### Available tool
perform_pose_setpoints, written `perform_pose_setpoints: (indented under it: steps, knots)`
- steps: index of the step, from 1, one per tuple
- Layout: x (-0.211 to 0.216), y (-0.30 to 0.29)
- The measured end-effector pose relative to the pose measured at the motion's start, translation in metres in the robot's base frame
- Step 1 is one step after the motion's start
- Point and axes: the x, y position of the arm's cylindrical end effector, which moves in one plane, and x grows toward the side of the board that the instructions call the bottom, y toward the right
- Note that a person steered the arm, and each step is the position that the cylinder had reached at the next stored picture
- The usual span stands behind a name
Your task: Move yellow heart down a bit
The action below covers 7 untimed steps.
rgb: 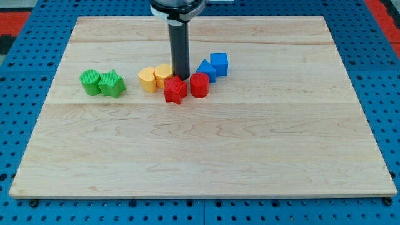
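Note:
Two yellow blocks sit side by side left of centre. The left one (148, 79) looks like a heart or a rounded shape, and the right one (164, 74) is partly hidden by the red star. I cannot tell which is the heart. My tip (181, 77) stands just right of the right yellow block, touching or nearly touching it, and just above the red star (175, 90).
A red cylinder (199, 84) sits right of the tip. A blue triangle-like block (206, 70) and a blue cube (219, 64) lie further right. A green cylinder (90, 82) and a green star (112, 84) sit at the left. The wooden board (200, 156) lies on a blue pegboard.

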Motion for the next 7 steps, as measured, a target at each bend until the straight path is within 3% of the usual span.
perform_pose_setpoints:
  steps: [3, 4, 7]
  knots:
    - [-0.011, -0.01]
    - [-0.041, -0.011]
    - [-0.038, -0.036]
